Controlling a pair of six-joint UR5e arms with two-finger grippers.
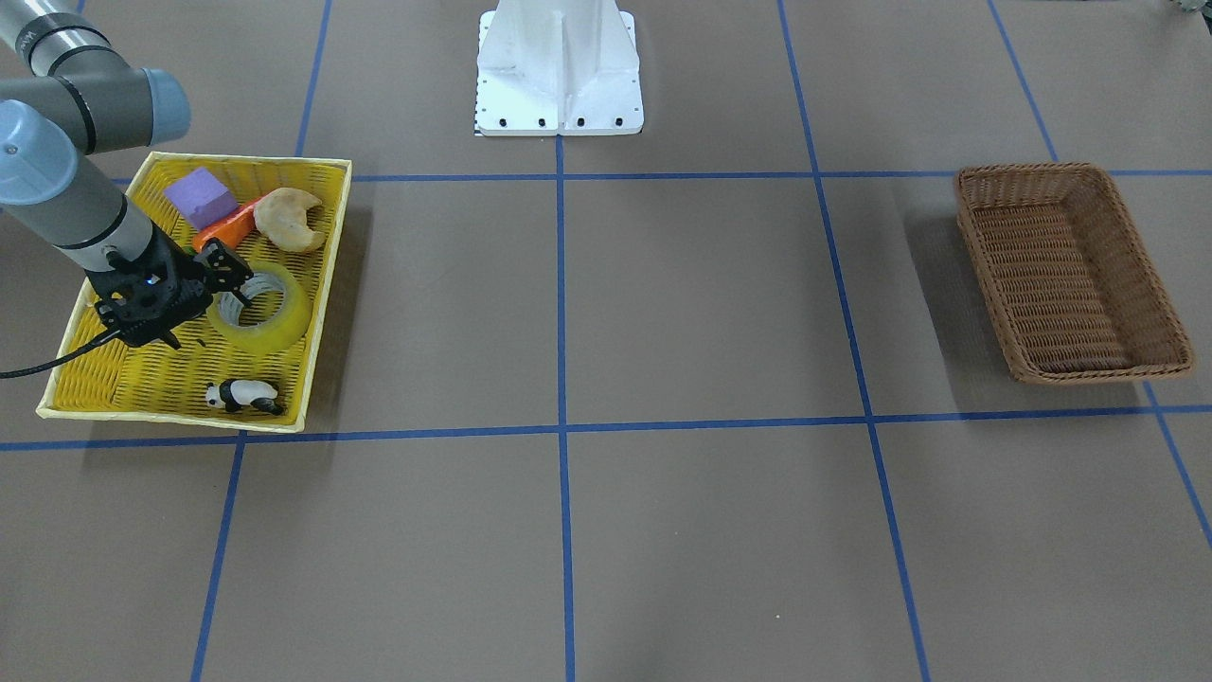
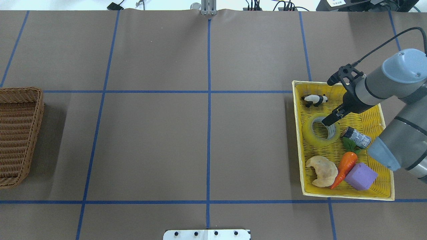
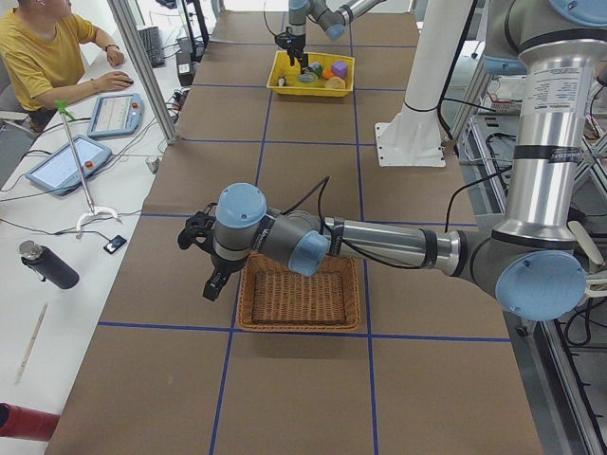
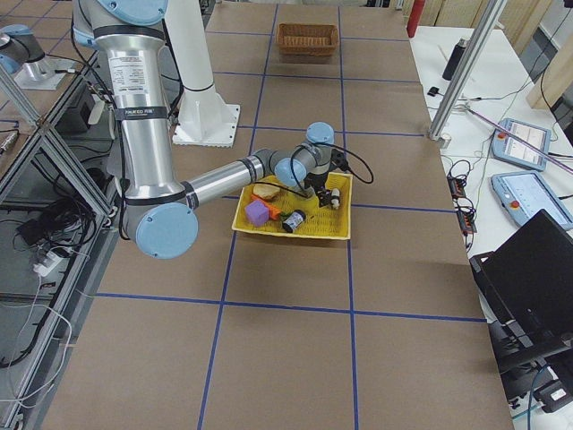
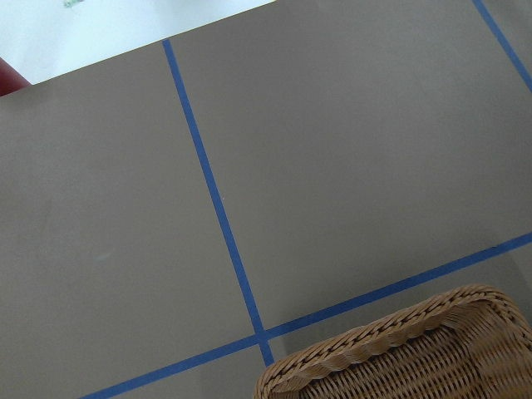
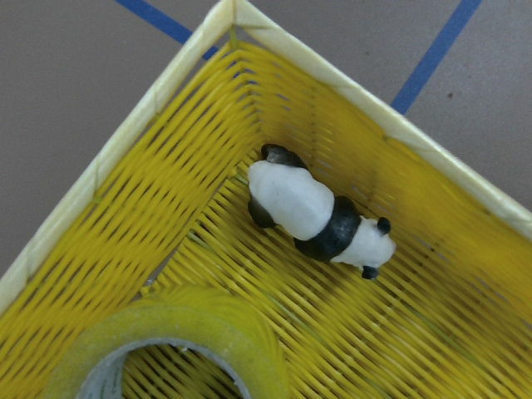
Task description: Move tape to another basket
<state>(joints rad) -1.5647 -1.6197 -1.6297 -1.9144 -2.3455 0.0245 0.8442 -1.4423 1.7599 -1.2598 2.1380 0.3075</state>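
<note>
One brown basket [image 2: 20, 90] stands at far left; the left gripper [image 3: 213, 284] hangs beside it, fingers open. The brown surface [image 2: 160, 143] has blue lines; one person [image 3: 38, 57] sits at a white desk [image 3: 76, 313]. At right, one yellow tray [image 2: 373, 116] holds one tape [image 2: 310, 134], panda [image 2: 314, 99], can [image 2: 357, 137], carrot [image 2: 345, 165], purple block [image 2: 361, 176] and bread piece [image 2: 322, 170]. The right gripper [image 2: 326, 121] dips into the tape's hole; its fingers are spread.

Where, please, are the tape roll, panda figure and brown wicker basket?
tape roll [image 2: 308, 133]: overhead view, left side of its yellow band.
panda figure [image 6: 291, 204]: right wrist view, white back.
brown wicker basket [image 1: 1070, 284]: front-facing view, bare woven floor.
</note>
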